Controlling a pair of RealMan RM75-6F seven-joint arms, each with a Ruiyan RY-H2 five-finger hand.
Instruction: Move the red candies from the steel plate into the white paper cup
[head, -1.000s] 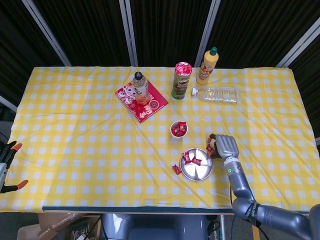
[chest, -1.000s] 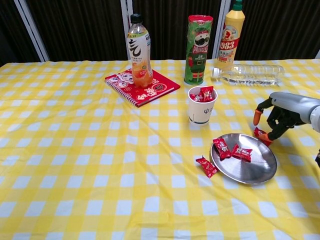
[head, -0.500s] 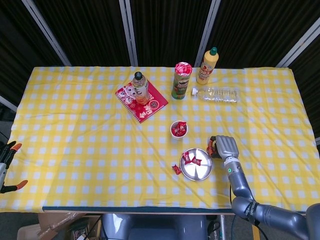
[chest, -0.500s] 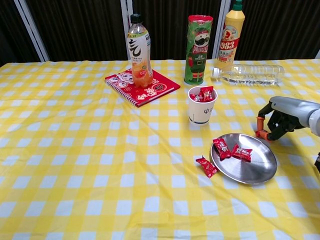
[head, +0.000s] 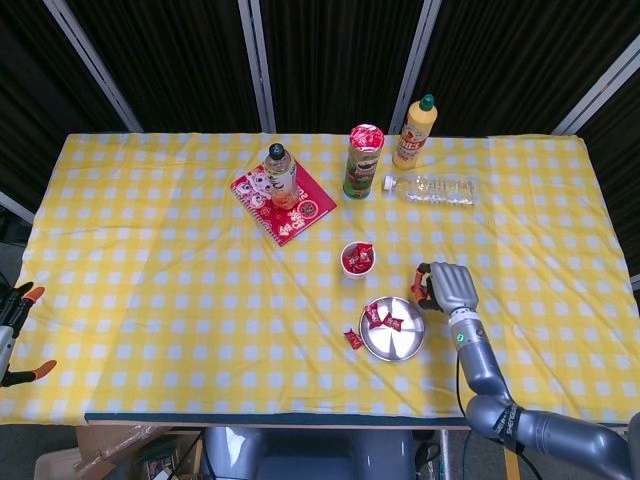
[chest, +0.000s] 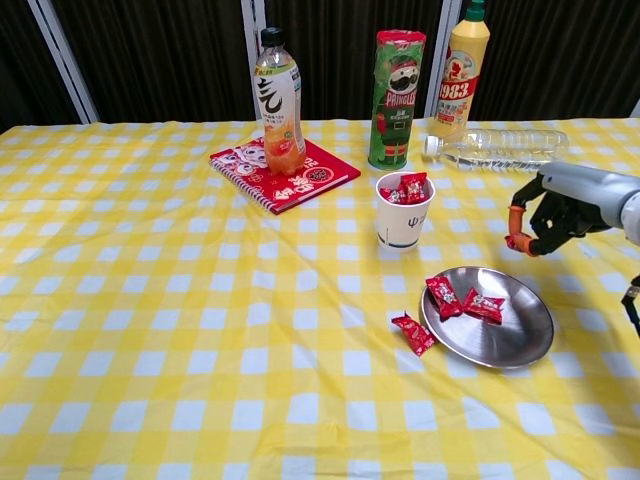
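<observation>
The right hand (chest: 562, 213) is pinching one red candy (chest: 517, 242) in its fingertips, hanging above the cloth beside the steel plate (chest: 505, 342) and off to the side of the white paper cup (chest: 403, 222). The pinch looks shallow — the candy could be slipping out before reaching the cup. Its long axis is hard to tell. Two candies (chest: 462, 300) are lying on the plate, one stray candy (chest: 413, 332) beyond the rim.

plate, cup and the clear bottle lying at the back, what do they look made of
Plate: looks like polished steel, grey and shiny, with reflections across its dish.
Cup: seems to be matte white paper with a small printed mark.
Clear bottle: likely thin transparent plastic, ribbed, with the checked cloth showing through.
</observation>
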